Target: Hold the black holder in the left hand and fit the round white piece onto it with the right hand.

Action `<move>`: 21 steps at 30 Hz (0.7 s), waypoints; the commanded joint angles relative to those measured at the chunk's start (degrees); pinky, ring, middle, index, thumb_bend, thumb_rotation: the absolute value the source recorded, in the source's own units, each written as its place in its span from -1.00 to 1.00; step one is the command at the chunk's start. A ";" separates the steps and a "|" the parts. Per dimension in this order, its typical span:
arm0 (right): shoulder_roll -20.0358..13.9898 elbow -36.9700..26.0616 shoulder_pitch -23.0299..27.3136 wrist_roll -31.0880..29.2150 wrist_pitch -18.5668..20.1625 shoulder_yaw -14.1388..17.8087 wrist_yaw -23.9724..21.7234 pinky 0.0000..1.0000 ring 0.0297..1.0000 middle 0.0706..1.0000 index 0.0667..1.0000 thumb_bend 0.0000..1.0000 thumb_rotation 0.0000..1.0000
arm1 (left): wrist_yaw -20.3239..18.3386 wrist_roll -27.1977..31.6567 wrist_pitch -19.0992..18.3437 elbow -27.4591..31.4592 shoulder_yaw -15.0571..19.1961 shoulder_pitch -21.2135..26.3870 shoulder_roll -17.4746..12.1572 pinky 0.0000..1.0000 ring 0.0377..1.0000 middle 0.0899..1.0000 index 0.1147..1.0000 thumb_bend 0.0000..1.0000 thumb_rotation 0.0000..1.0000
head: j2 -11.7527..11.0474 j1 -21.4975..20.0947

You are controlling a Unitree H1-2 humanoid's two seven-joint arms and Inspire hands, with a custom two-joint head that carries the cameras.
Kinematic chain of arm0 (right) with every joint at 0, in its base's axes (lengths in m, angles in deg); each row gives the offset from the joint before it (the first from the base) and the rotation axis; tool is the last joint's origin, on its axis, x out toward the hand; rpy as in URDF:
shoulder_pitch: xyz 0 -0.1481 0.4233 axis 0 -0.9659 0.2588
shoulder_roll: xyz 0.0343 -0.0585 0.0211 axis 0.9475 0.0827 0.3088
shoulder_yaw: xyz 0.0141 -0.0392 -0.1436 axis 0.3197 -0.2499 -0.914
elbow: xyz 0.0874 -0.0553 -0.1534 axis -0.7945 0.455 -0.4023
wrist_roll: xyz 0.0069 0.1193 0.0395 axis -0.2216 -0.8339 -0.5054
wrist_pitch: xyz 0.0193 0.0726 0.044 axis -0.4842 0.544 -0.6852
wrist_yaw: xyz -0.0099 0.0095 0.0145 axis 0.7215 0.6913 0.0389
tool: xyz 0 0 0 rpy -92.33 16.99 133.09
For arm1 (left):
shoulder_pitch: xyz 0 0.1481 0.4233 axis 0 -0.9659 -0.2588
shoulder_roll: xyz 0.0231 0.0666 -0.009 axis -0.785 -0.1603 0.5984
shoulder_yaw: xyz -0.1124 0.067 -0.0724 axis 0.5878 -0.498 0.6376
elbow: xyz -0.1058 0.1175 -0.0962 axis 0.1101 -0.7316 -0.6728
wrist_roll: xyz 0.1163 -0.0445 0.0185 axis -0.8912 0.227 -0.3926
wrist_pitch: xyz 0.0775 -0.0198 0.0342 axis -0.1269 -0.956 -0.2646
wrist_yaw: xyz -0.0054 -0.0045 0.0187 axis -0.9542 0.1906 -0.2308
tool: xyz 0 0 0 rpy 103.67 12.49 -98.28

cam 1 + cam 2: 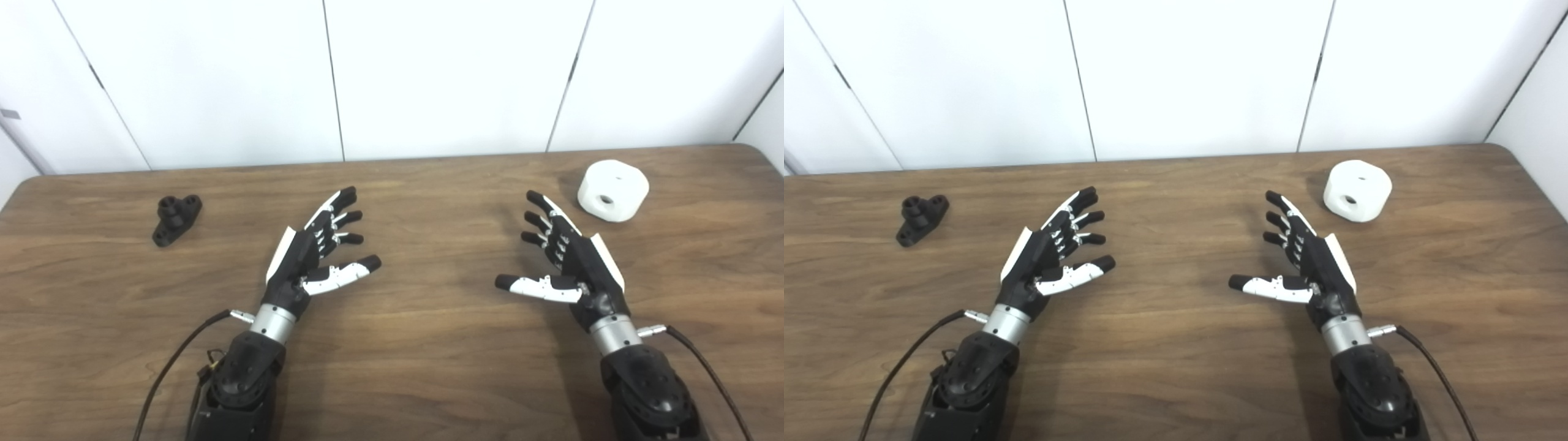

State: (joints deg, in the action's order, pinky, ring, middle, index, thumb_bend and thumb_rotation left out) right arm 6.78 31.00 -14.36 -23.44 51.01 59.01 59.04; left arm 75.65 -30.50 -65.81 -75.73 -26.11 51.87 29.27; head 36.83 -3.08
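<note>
Two task parts and two hands are laid out across the wooden table (429, 367), described here from left to right. At the far left, near the back edge, the black holder (176, 219) is seen lying flat on the tabletop — a short raised boss at its centre, with a mounting lug on either side. It is untouched and well apart from both hands.

Next, left of centre, the left hand (309, 254) is held above the table with its palm turned inward. Its fingers (343, 217) are extended and spread, the thumb is angled toward the middle, and nothing is gripped.

Right of centre, the right hand (566, 257) is presented as a mirror of the first: palm inward, fingers (539, 220) splayed, thumb pointed toward the middle, nothing held.

At the far right, near the back edge, the round white piece (613, 190) is found resting on the table — tilted slightly, with a dark hole visible in its front face. It is located near the right fingertips but clear of them.

White wall panels (453, 73) are seen behind the table.
</note>
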 commanded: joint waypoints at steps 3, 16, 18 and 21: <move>0.19 -2.51 1.01 -0.39 -0.94 0.22 0.39 0.69 0.84 0.98 0.86 0.64 -0.81 | -0.12 0.57 0.53 -1.13 -0.16 -0.99 -0.16 0.43 0.72 0.86 0.85 0.52 -0.64 | 0.06 0.00; -0.98 -1.36 1.06 -1.02 -2.27 0.68 -0.29 0.68 0.84 0.98 0.85 0.64 -0.80 | -0.04 0.41 1.52 -2.40 -0.56 -0.67 0.79 0.38 0.70 0.82 0.82 0.52 -0.68 | -1.43 9.79; -2.06 -0.69 0.87 -1.98 -3.29 1.21 -1.09 0.70 0.87 0.99 0.88 0.61 -0.73 | 0.27 -0.60 1.86 -3.06 -1.26 -0.46 1.28 0.36 0.69 0.84 0.83 0.50 -0.62 | -2.36 14.57; -3.64 0.65 0.70 -2.90 -4.60 2.18 -1.71 0.66 0.87 1.00 0.90 0.60 -0.68 | 0.85 -0.91 1.38 -4.14 -1.84 -0.18 2.80 0.36 0.67 0.83 0.80 0.54 -0.65 | -4.65 20.25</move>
State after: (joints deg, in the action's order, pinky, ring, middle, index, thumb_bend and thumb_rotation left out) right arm 4.32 32.26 -14.46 -25.42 49.58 60.05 57.64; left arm 75.71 -31.18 -65.62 -77.02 -26.91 52.55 30.20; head 32.17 17.13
